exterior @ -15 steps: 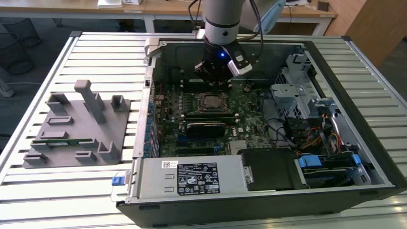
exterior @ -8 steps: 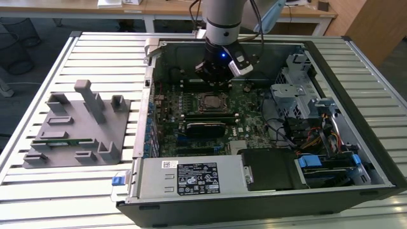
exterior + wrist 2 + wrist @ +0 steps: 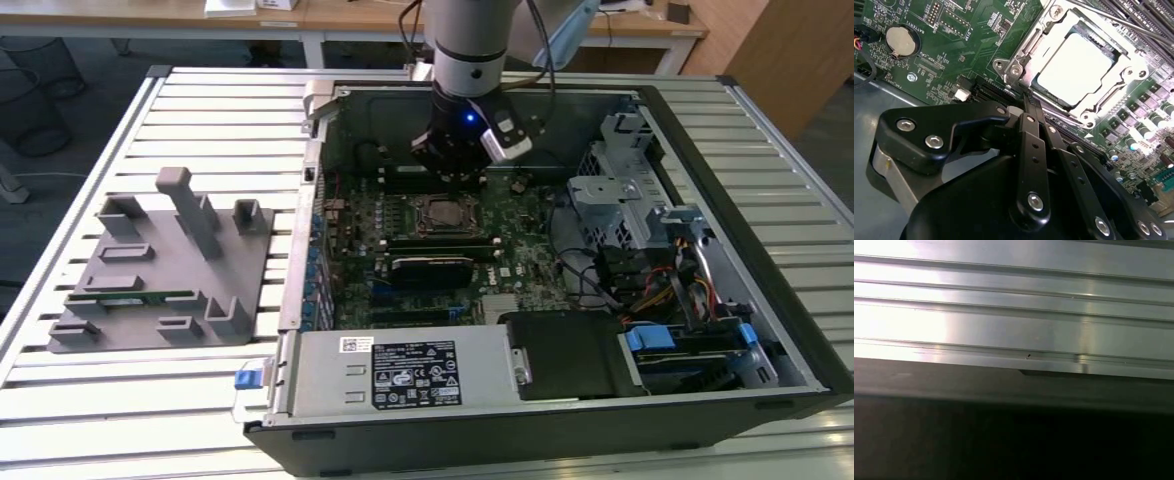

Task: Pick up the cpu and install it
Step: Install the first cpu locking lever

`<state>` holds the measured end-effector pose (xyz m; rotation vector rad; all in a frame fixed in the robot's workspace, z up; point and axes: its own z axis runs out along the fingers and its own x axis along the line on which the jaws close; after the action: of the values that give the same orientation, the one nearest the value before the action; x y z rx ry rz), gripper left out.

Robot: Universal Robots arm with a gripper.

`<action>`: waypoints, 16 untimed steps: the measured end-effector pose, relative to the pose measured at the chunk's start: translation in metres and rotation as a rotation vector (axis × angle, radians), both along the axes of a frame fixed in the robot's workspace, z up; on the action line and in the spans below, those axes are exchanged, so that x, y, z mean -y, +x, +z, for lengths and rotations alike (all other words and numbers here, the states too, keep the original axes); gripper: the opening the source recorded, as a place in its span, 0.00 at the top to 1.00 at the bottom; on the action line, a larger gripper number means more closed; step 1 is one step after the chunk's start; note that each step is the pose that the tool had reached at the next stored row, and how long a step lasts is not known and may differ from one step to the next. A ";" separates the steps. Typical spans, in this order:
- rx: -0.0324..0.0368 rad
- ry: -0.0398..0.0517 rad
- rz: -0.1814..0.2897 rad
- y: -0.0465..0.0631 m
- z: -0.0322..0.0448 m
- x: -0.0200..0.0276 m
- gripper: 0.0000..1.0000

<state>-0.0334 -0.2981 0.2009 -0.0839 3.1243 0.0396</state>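
The cpu (image 3: 1076, 65), a silvery square plate, lies flat in the motherboard socket (image 3: 1019, 55) with the metal frame around it. In the exterior view the cpu (image 3: 441, 213) shows in the middle of the board inside the open computer case (image 3: 787, 300). My gripper (image 3: 454, 172) hangs inside the case, just behind the socket. In the second wrist view my gripper (image 3: 1026, 102) has its black fingers drawn together, with nothing between them. Their tips are beside a corner of the socket frame, apart from the cpu.
A grey fixture plate (image 3: 160, 270) with a green memory stick (image 3: 127, 296) lies at the exterior view's left. The case holds a power supply (image 3: 400, 375), a drive cage (image 3: 607, 195) and cables (image 3: 654, 295). A coin battery (image 3: 900, 40) sits on the board. Slatted aluminium table (image 3: 1014, 315).
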 end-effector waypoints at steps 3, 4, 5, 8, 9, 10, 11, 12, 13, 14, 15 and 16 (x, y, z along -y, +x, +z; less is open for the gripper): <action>-0.0002 0.0000 0.000 0.001 -0.0014 0.0000 0.89; -0.0003 -0.0001 0.000 0.001 -0.0017 0.0000 0.89; -0.0005 -0.0003 0.000 0.001 -0.0018 0.0001 0.89; -0.0003 -0.0003 0.000 0.002 -0.0021 0.0000 0.89; -0.0002 -0.0010 0.000 0.002 -0.0022 0.0000 0.89; -0.0002 -0.0016 0.000 0.002 -0.0022 0.0000 0.89; -0.0001 -0.0019 0.000 0.002 -0.0021 0.0000 0.89; -0.0001 -0.0023 0.000 0.002 -0.0018 0.0000 0.89; -0.0001 -0.0027 0.000 0.002 -0.0015 0.0000 0.89; -0.0002 -0.0028 0.000 0.002 -0.0010 0.0000 0.89; -0.0001 -0.0029 0.000 0.002 -0.0005 0.0000 0.89; -0.0002 -0.0030 0.000 0.002 -0.0001 0.0000 0.89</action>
<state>-0.0314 -0.2981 0.2008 -0.0840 3.1247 0.0349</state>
